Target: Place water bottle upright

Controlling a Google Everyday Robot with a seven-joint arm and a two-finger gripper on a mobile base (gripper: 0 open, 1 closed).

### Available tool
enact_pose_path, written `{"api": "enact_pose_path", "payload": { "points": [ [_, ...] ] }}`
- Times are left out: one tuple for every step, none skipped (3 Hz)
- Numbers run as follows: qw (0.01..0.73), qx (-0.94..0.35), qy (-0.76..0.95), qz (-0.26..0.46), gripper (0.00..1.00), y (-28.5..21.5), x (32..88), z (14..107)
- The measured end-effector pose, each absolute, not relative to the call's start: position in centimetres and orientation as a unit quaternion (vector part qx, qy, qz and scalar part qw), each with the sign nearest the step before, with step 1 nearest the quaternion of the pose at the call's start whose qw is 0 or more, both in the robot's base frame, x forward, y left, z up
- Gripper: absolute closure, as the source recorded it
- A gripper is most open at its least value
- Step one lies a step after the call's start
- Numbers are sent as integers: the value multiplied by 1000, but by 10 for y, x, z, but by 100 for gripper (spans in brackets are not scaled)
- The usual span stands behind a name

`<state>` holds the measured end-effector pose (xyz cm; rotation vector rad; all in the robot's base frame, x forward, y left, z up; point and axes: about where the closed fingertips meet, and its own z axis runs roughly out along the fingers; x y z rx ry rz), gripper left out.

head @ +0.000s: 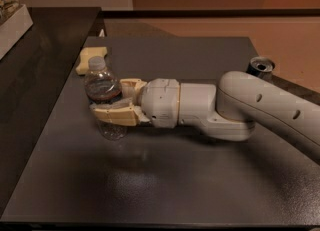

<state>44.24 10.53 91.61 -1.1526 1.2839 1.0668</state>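
Bottle (pixel 102 87), clear ribbed plastic, glossy, cap (pixel 96 63) white plastic, gripper (pixel 107 98) open round bottle's middle, fingers (pixel 117 115) cream matt plastic, arm (pixel 240 105) smooth pale plastic shell, table (pixel 175 175) dark matt top, faint sheen, can (pixel 261 67) shiny metal.

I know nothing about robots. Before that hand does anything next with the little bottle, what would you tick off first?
1. Clear ribbed plastic water bottle upright, white cap on top: ok.
2. Hand open around the bottle's middle from the side: ok.
3. Bottle's base resting fully on the dark grey tabletop: cannot tell; it looks touching or very close.
4. Pale yellow block lies behind the bottle, apart from it: ok.
5. Dark drink can with a silver top sits at the table's right edge, beyond the arm and far from the bottle: ok.
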Motion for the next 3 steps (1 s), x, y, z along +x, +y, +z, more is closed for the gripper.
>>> {"api": "enact_pose_path", "payload": {
  "points": [
    [528, -484, 536, 447, 36, 107, 441, 917],
    [527, -486, 535, 447, 13, 109, 440, 918],
    [527, -488, 533, 447, 0, 111, 438, 919]
  ]
}}
